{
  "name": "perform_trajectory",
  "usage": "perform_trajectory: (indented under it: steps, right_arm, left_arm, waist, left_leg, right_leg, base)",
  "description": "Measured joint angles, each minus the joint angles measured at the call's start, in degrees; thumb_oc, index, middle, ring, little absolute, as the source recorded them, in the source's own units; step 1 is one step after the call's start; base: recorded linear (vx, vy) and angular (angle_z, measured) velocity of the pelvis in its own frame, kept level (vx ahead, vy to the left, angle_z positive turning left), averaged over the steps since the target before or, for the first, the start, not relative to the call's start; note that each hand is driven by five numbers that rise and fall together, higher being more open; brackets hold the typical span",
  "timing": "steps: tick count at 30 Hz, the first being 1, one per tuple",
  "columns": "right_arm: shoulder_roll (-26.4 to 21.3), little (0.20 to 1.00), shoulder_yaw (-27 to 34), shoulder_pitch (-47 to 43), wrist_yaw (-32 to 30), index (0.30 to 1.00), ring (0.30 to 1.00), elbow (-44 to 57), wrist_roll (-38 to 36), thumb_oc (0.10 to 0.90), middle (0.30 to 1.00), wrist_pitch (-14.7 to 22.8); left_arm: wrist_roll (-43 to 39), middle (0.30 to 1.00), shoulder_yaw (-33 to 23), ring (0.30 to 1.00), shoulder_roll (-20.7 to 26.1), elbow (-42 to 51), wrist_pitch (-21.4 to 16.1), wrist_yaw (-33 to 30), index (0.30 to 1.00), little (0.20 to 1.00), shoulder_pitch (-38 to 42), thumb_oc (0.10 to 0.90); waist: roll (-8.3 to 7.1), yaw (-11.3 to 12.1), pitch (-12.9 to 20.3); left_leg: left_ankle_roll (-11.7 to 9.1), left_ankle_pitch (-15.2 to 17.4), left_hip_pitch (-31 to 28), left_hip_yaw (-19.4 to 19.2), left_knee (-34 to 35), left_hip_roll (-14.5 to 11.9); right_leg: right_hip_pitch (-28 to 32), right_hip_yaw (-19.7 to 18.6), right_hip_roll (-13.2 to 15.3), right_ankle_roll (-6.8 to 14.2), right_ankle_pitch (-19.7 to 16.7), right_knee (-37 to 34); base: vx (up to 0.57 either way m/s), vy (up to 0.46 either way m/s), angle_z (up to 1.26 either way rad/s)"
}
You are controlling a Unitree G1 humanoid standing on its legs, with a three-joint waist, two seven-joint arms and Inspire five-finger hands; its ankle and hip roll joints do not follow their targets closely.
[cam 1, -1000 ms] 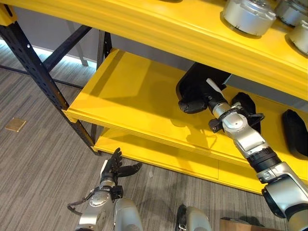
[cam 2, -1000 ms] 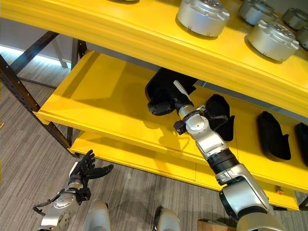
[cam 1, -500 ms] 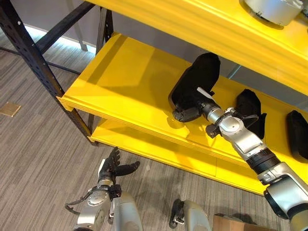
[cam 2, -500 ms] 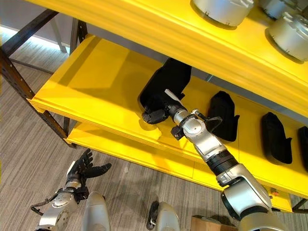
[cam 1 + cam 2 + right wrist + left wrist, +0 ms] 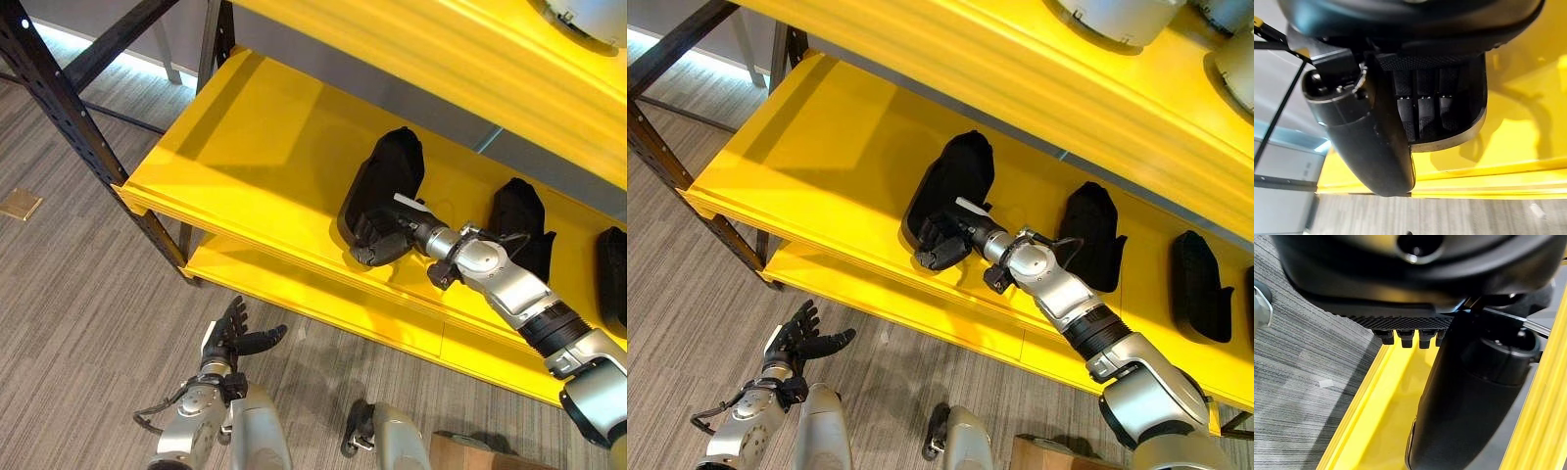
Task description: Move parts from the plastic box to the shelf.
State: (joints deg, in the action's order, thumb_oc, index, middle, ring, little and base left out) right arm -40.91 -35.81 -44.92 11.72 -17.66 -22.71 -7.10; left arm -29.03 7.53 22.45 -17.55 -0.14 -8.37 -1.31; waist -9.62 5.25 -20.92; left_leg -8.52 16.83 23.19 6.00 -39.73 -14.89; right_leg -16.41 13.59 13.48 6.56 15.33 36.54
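A black moulded part [image 5: 392, 171] lies on the yellow middle shelf [image 5: 265, 157], its long side pointing toward the back. My right hand [image 5: 377, 238] is at the part's near end, close to the shelf's front edge, shut on it. In the right wrist view the fingers [image 5: 1422, 103] curl over the part's rimmed end [image 5: 1459, 139], with the thumb [image 5: 1366, 142] alongside. My left hand [image 5: 233, 338] hangs low over the carpet in front of the bottom shelf, open with fingers spread and holding nothing.
Three more black parts [image 5: 1092, 230] [image 5: 1200, 284] lie to the right on the same shelf. Silver round housings [image 5: 1117, 12] sit on the upper shelf. A black rack upright [image 5: 78, 127] stands at the left. A cardboard box corner [image 5: 470, 455] shows near the floor.
The camera has tipped downward. My right hand has brought the black part down onto the middle shelf, nearer its front edge, with the forearm now flatter. The left hand has stayed put.
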Motion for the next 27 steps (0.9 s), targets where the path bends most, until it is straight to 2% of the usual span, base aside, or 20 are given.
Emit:
perform_trajectory:
  steps: [11,27]
  right_arm:
    - [-2.6,0.300,-0.1,0.0,0.5,0.300,0.300,0.3,0.0,0.400,0.300,0.9]
    - [-3.3,0.300,-0.1,0.0,0.5,0.300,0.300,-0.2,0.3,0.400,0.300,1.9]
  left_arm:
    - [0.0,1.000,0.0,1.000,0.2,0.0,0.0,0.1,1.000,1.000,0.0,0.900]
    - [-0.1,1.000,0.0,1.000,1.4,0.0,-0.2,0.3,1.000,1.000,0.4,0.900]
  waist:
    - [-0.17,0.6,-0.1]
    - [-0.11,1.0,-0.3]
  left_leg:
    - [-0.1,-0.1,0.1,0.0,1.0,0.0]
    - [-0.1,-0.1,0.4,0.6,1.8,0.2]
  right_leg:
    - [0.0,0.7,0.0,0.0,0.0,-0.5]
    - [0.4,1.4,0.0,0.0,0.0,-1.5]
  base:
    - [0.00,0.000,0.00]
    - [0.00,-0.004,0.02]
